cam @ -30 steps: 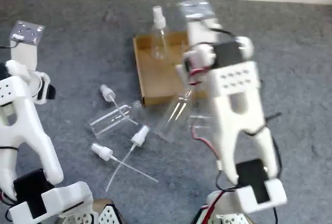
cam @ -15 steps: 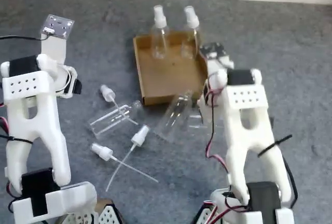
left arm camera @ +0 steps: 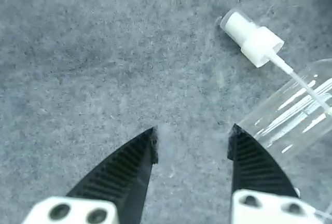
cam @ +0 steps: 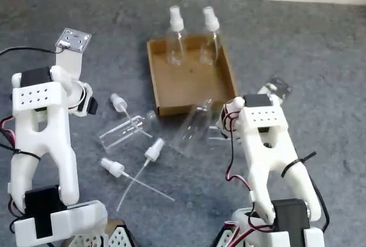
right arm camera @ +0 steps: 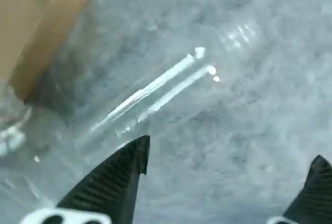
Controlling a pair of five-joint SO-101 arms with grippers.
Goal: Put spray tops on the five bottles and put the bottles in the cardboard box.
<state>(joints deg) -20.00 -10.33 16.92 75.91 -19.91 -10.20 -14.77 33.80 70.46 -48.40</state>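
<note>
Two clear bottles with spray tops (cam: 176,40) (cam: 210,40) stand at the back of the cardboard box (cam: 191,87). An uncapped clear bottle (cam: 193,125) (right arm camera: 148,92) lies on the carpet by the box's front corner. My right gripper (right arm camera: 228,164) hangs open just above and beside it. Another bottle (cam: 123,131) (left arm camera: 293,112) lies to the left, with a white spray top's dip tube lying across it. My left gripper (left arm camera: 192,141) is open over bare carpet close to that top. Two loose spray tops (cam: 154,148) (cam: 112,167) lie nearer the front.
Grey carpet (cam: 320,58) covers the table. The left arm (cam: 40,121) stands left of the lying bottles and the right arm (cam: 266,144) right of them. The loose tops' long dip tubes (cam: 146,184) cross on the carpet in front.
The right arm drew back from over the box, leaving a second capped bottle standing in it, and came down by the lying bottle. The left arm swung in toward the spray top.
</note>
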